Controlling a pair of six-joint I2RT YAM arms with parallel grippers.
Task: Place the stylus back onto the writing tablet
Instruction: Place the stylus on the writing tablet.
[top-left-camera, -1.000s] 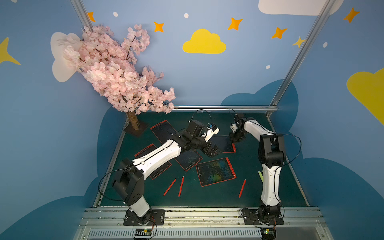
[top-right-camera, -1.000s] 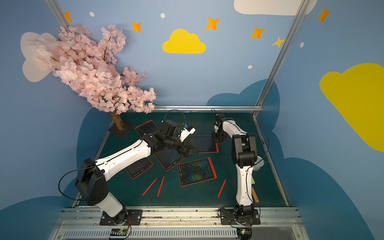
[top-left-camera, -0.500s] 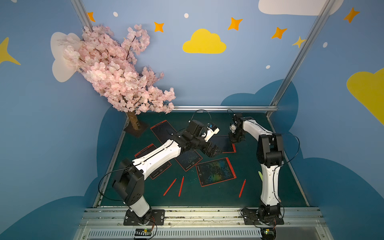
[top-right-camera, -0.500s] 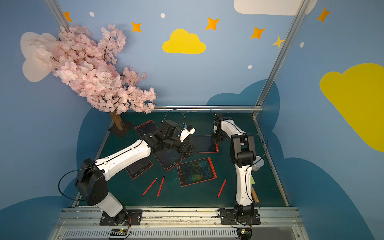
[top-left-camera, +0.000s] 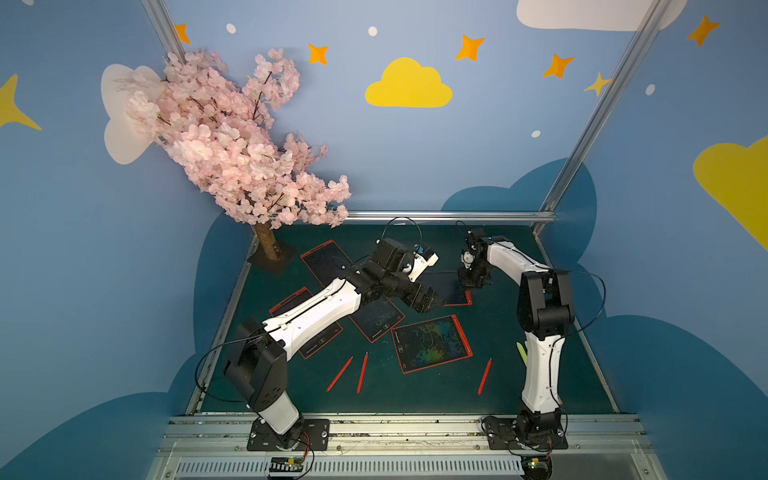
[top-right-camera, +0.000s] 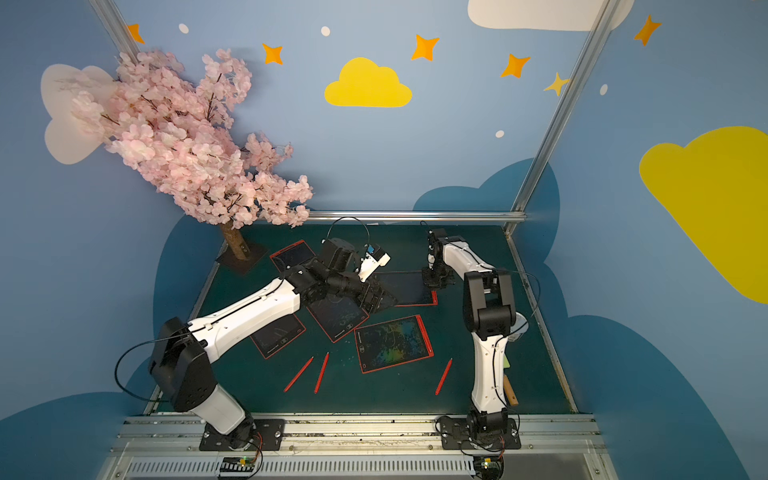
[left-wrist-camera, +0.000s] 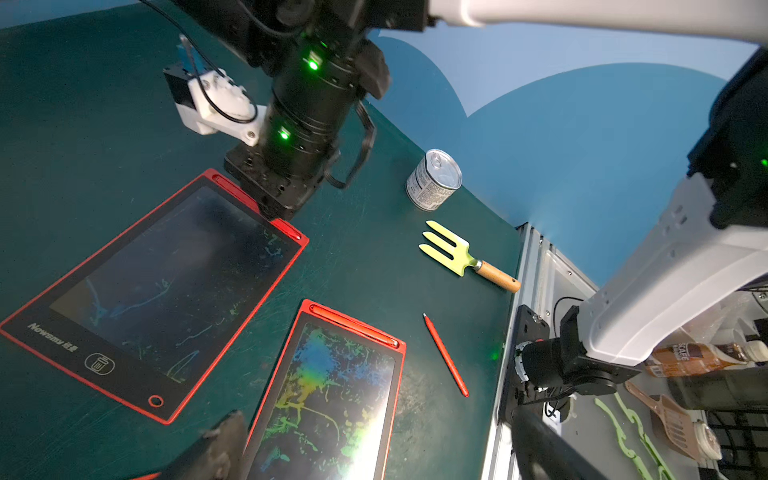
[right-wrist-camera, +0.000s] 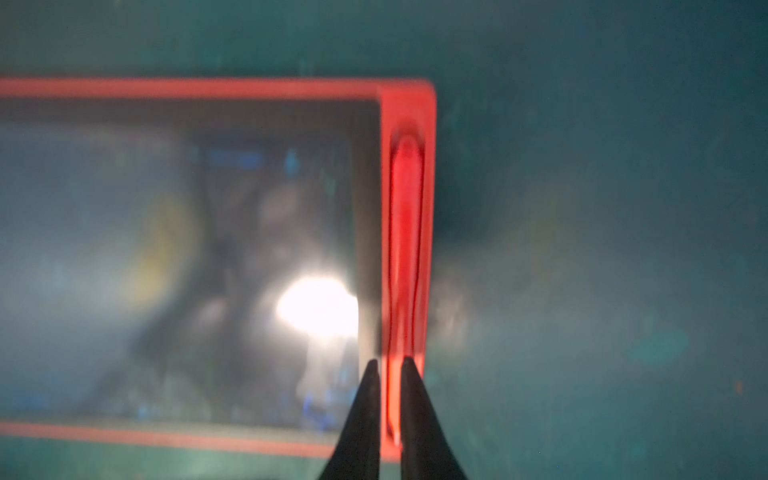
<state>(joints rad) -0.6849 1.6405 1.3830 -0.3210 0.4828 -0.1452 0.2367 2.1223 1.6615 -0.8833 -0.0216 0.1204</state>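
Stylus (right-wrist-camera: 405, 249): a slim, smooth red plastic rod with a rounded end, lying lengthwise in the moulded groove along the right edge of the writing tablet (right-wrist-camera: 199, 88); that tablet is a flat rectangle with a glossy dark screen in a thin red frame, resting on the matte green mat (top-left-camera: 415, 399) toward the far right; the right wrist view is soft, so finer detail of the rod is lost. The right gripper (right-wrist-camera: 390, 362) points down at the groove, its two black tapered fingertips a narrow gap apart with the stylus between them; whether they pinch it or merely straddle it cannot be told. The left gripper (top-left-camera: 426, 300) hangs spread wide and empty at that tablet's near left corner. Nearer lie a rainbow-scribbled tablet (top-left-camera: 432, 343) and three loose red pens (top-left-camera: 484, 376); a labelled metal can (left-wrist-camera: 434, 178) and a yellow-green fork (left-wrist-camera: 457, 253) with a wooden handle sit at the right.
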